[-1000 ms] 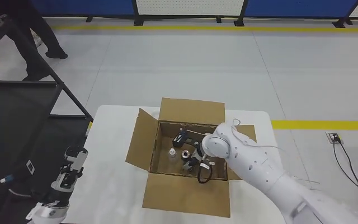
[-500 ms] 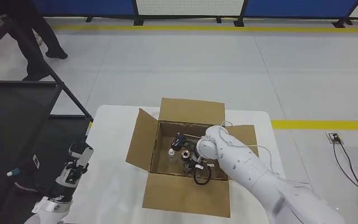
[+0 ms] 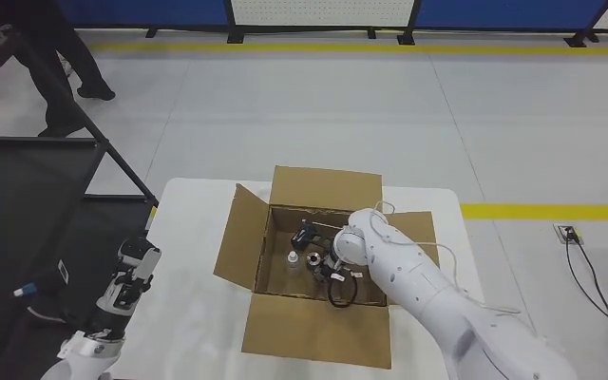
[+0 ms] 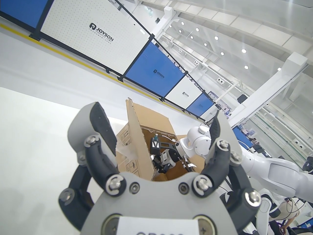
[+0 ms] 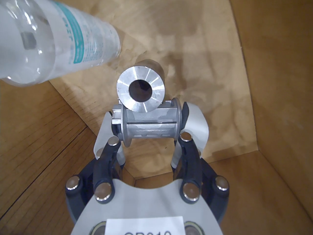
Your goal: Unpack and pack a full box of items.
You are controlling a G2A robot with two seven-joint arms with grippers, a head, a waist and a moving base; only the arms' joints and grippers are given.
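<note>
the right gripper (image 5: 149, 118) is clenched on a metal part (image 5: 146, 129) low inside the box (image 3: 313, 332), between its middle and near wall and just beside the bottle (image 5: 56, 37). the left gripper (image 4: 157, 121) hangs released by the table (image 3: 190, 285) edge, well apart from the box. the part looks solid, stiff, slick and heavy for its size, so a hold across the barrel between its flanges seems soundest, though the bored cylinder at its tip may be separate. the bottle's teal label has print too small to read.
</note>
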